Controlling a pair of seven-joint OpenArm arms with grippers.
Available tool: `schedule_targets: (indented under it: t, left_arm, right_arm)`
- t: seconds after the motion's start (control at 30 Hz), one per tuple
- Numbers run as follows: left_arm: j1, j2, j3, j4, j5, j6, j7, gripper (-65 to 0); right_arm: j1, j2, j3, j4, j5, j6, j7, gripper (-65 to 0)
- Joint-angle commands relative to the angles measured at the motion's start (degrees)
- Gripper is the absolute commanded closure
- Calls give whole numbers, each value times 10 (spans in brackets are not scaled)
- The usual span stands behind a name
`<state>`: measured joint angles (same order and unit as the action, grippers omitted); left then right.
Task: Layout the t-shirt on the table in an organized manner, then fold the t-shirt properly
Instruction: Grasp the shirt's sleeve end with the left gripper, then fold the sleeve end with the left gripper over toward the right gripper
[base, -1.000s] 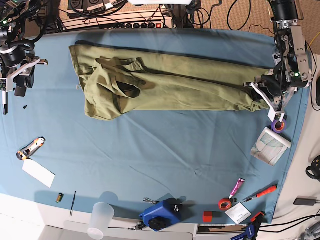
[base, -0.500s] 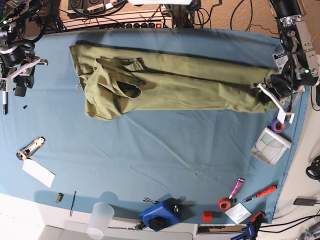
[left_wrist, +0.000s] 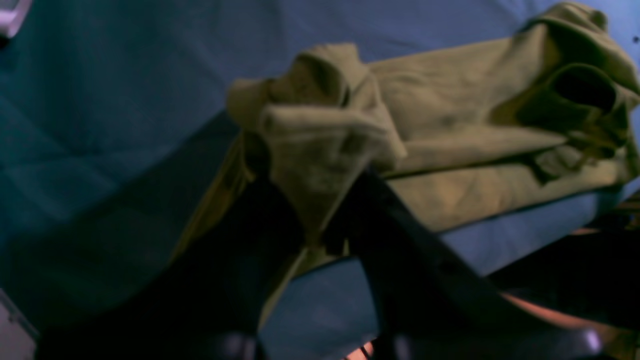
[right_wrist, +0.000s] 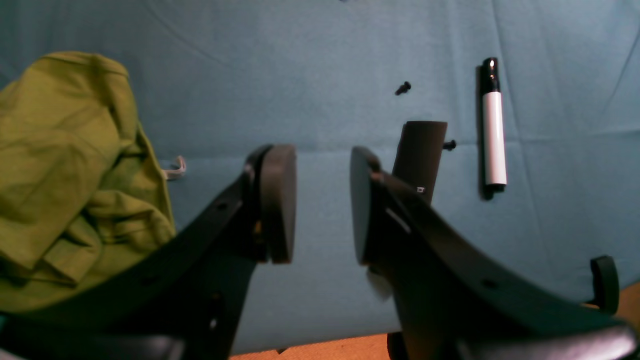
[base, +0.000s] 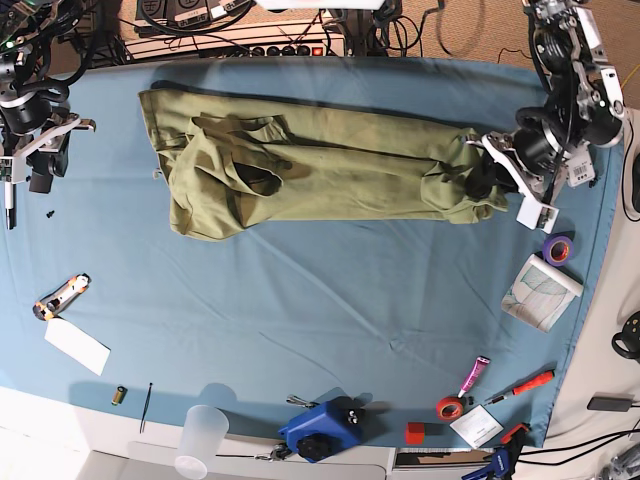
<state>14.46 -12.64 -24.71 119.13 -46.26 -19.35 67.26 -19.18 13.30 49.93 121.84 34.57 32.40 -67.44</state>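
Left gripper (left_wrist: 320, 220) pinches the t-shirt (base: 330, 170); right gripper (right_wrist: 322, 200) hangs open above the table (base: 300, 300); no writing legible.

The olive-green t-shirt (base: 320, 170) lies rumpled in a long band across the far half of the teal-blue desk (base: 300, 300), sleeves and neck bunched at one end, the other end gathered into a wrinkled, lifted wad.

T-shirt (base: 330, 170) hem — now bunched leftward
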Motion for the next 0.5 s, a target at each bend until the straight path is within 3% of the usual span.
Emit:
schedule_targets:
  t: [0.0,0.1,0.2,0.33,0.47]
  left_arm:
    - [-3,-5,0,18,-13,-2,-15,0]
    - [-3,-5,25,28,3,-2,-28,0]
    - [-3,-5,92,28,51,9,-42,0]
    - [-14,5,200,28,158,66,-69,0]
    - [-36,54,272,28,254,114,-74,0]
  right_arm:
    - [1,8,4,8,12,-3,14,-190]
    - [2,8,4,8,35,-3,14,-190]
    - [2,8,4,8,38,-2,14,-190]
    - [2,8,4,8,38,-3,14,-190]
    - [3,8,4,8,38,-2,15,-190]
